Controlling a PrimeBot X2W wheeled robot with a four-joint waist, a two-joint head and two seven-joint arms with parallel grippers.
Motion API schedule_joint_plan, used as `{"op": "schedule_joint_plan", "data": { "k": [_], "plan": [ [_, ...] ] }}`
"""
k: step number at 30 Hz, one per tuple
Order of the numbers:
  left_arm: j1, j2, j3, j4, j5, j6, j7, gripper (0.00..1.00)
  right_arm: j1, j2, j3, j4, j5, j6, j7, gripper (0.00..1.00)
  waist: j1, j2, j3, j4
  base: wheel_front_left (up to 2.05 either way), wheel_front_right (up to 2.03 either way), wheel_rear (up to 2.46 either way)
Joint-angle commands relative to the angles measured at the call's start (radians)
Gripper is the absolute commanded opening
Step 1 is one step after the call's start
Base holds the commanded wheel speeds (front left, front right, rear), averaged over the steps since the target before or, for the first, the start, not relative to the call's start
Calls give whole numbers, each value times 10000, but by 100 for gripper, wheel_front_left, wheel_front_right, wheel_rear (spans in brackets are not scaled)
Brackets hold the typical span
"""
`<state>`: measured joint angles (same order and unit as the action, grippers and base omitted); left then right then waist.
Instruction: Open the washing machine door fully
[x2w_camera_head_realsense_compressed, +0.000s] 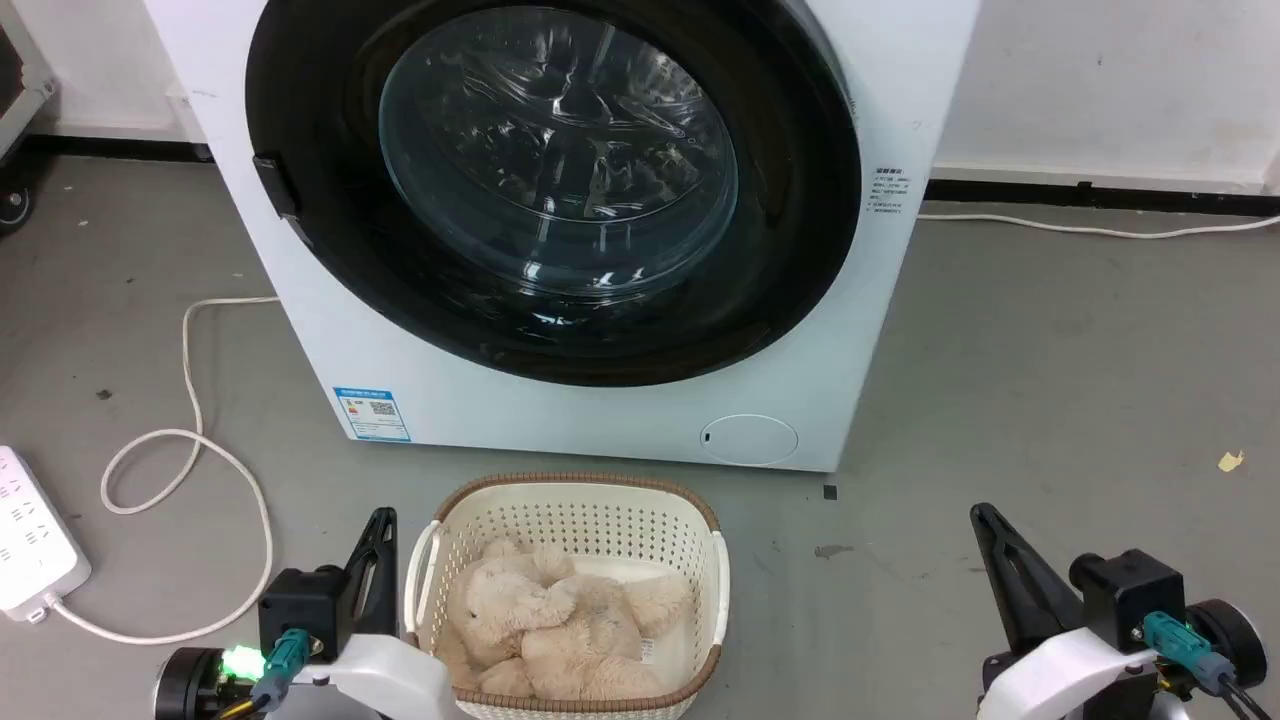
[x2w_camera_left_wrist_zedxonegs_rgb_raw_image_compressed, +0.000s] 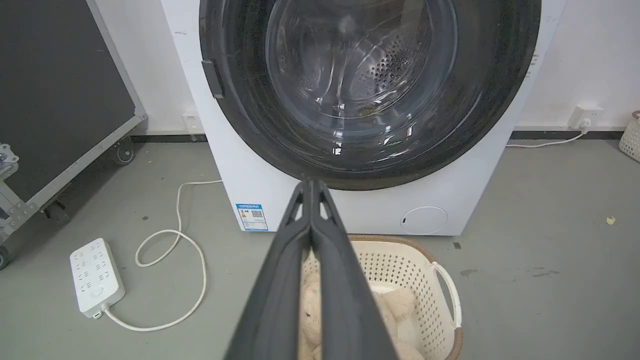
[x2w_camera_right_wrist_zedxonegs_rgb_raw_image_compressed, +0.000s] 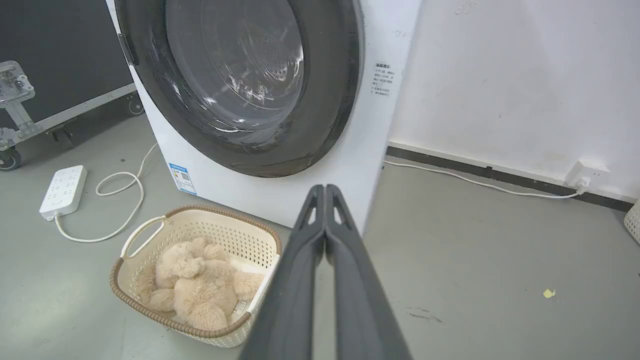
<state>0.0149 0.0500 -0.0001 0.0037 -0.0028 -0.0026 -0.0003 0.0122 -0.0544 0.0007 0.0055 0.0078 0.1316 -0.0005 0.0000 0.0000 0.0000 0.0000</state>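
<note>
Washing machine (x2w_camera_head_realsense_compressed: 560, 420) straight ahead, washing machine door (x2w_camera_head_realsense_compressed: 555, 170) shut flush on its front. Basket (x2w_camera_head_realsense_compressed: 570, 487) with a plush toy sits just below, so reach over it. Best bet: hook the latch tab (x2w_camera_head_realsense_compressed: 275, 187) on the door's left edge and swing it out wide. Left gripper (x2w_camera_head_realsense_compressed: 383, 522) and right gripper (x2w_camera_head_realsense_compressed: 985, 518) are both clenched, empty, low and touching nothing.

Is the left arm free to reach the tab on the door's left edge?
Probably yes: nothing stands between the left gripper and the tab on the washing machine door; the basket sits to its right.
</note>
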Motion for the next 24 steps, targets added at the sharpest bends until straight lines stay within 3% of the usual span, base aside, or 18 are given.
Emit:
{"op": "schedule_joint_plan", "data": {
  "k": [1, 24],
  "plan": [
    [-149, 3, 1, -37, 28, 26, 3, 0, -122, 42, -7, -55, -78, -9, 5, 0, 0, 0, 0, 0, 0, 0, 0],
    [-149, 3, 1, -37, 28, 26, 3, 0, -122, 42, -7, -55, -78, -9, 5, 0, 0, 0, 0, 0, 0, 0, 0]
  ]
}}
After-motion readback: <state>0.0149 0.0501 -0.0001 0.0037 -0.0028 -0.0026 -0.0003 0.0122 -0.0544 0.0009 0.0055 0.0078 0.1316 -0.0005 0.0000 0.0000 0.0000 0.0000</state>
